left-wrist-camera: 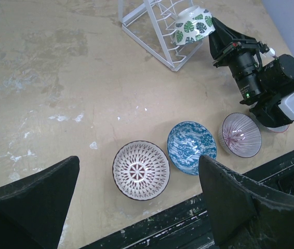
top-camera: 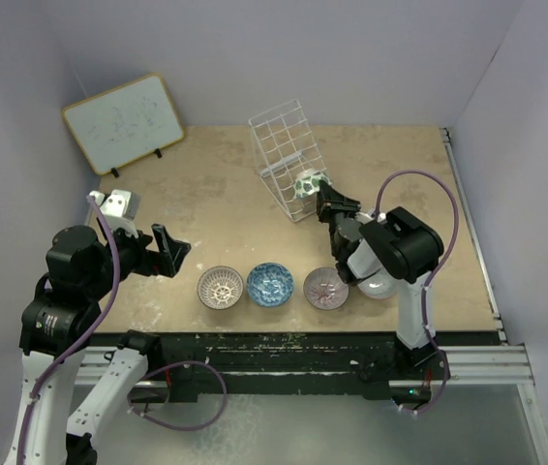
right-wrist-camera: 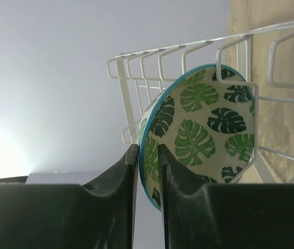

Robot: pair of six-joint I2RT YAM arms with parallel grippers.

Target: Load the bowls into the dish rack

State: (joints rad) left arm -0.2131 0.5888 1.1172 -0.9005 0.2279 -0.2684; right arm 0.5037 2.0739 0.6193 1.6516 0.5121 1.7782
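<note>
Green-and-white bowl (right-wrist-camera: 209,129) has its rim between the opening fingers of the right gripper (right-wrist-camera: 148,150). In the top view it is seen at 11 o'clock of that claw, on edge among the wires of the dish rack (top-camera: 279,145). At 9 o'clock, well apart, the left gripper (top-camera: 169,250) is held wide open.

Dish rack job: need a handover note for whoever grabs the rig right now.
Left gripper: open, empty, above the table, left of the bowl row.
Right gripper: opening around the rim of the green-leaf bowl, which sits tilted on edge in the dish rack.
Row near the front edge: brown-and-white bowl, blue bowl, mauve bowl. A pale bowl seems mostly hidden under the right arm.
Done: one bowl in the rack, not yet fully released.
Left: finish releasing it, then load the others.
</note>
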